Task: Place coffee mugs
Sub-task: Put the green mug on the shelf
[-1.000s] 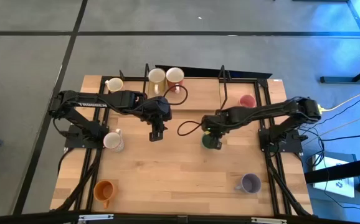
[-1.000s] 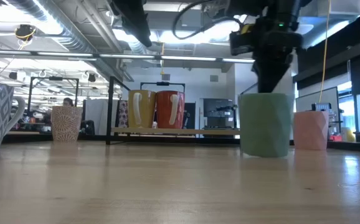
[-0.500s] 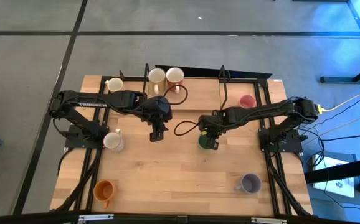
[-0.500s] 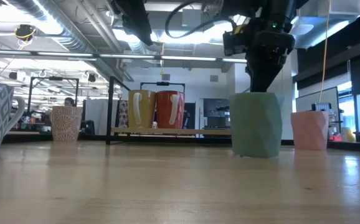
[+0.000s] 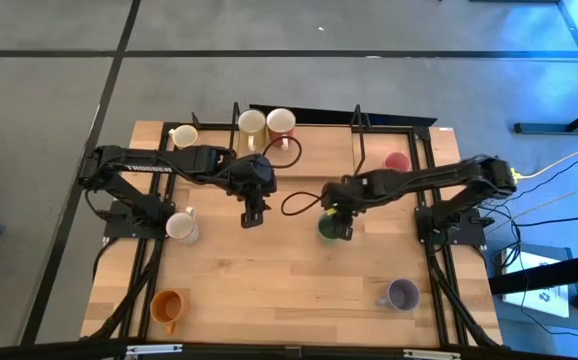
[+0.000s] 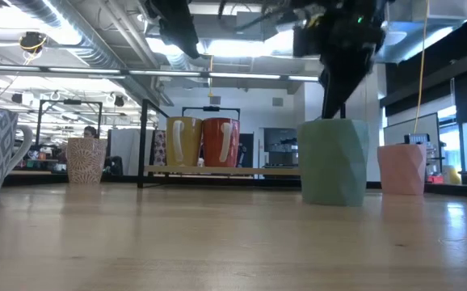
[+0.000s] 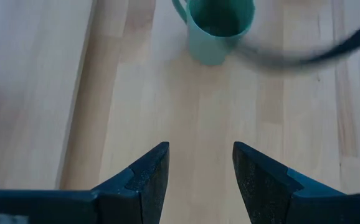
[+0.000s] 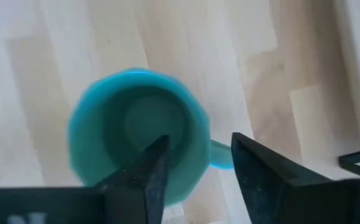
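Now the right gripper, jaws open astride the green mug's rim and gripping nothing, could tip it while lifting.

We see one mug upright mid-worktop beneath the right end effector, the left end effector just beside, other mugs near the edges.

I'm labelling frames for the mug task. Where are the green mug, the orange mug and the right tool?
green mug (image 6: pixel 333 171), low view, middle of its faceted side wall.
orange mug (image 5: pixel 167 304), high view, its open top near the table's front-left corner.
right tool (image 8: pixel 195 163), right wrist view, midway between its fingertips, over the mug's rim.
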Motion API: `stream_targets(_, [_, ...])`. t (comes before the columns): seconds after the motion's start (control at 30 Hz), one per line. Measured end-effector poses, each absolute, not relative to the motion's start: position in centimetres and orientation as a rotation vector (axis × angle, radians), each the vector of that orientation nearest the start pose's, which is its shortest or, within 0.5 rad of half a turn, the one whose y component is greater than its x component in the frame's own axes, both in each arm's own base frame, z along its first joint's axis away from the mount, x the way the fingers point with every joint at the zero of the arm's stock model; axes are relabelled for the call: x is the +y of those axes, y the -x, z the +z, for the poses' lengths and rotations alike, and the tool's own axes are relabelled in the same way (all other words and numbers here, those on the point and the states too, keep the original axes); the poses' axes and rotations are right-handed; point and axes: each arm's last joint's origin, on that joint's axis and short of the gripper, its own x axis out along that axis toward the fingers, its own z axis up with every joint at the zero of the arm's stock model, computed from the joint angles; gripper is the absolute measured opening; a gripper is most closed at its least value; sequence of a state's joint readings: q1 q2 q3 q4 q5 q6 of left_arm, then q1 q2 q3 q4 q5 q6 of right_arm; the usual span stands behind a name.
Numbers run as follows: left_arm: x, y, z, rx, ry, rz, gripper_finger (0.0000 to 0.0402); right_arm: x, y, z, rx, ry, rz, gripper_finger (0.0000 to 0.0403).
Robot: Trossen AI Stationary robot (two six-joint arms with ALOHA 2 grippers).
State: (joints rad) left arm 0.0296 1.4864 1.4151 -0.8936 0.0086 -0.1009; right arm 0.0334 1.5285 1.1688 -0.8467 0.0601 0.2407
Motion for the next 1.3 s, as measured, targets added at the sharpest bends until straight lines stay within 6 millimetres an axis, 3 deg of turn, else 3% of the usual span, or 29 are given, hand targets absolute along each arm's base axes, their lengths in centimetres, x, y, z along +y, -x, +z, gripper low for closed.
stream_targets(0.23, [0.8, -30.6, 33.3, 0.907, 0.148, 0.074, 0.0172, 0.7, -24.9, 28.4, 1.028, -0.167, -0.147, 0.0178])
stream_targets(0.5, [0.9, -31.2, 33.8, 0.823, 0.244, 0.114, 0.0172, 1.8, -20.1, 29.1, 0.869, -0.232, -0.136, 0.0179])
stream_targets(0.63, [0.9, -31.7, 34.1, 0.758, 0.293, 0.129, 0.0172, 2.6, -19.1, 28.7, 0.850, -0.219, -0.107, 0.0179])
stream_targets(1.0, [1.7, -36.9, 31.9, 0.812, 0.427, 0.129, 0.0195, 4.2, -18.6, 28.5, 0.864, -0.136, -0.023, 0.0179])
stream_targets(1.3, [1.7, -39.8, 34.3, 0.749, 0.377, 0.095, 0.0227, 5.3, -17.4, 28.9, 0.855, -0.100, 0.042, 0.0179])
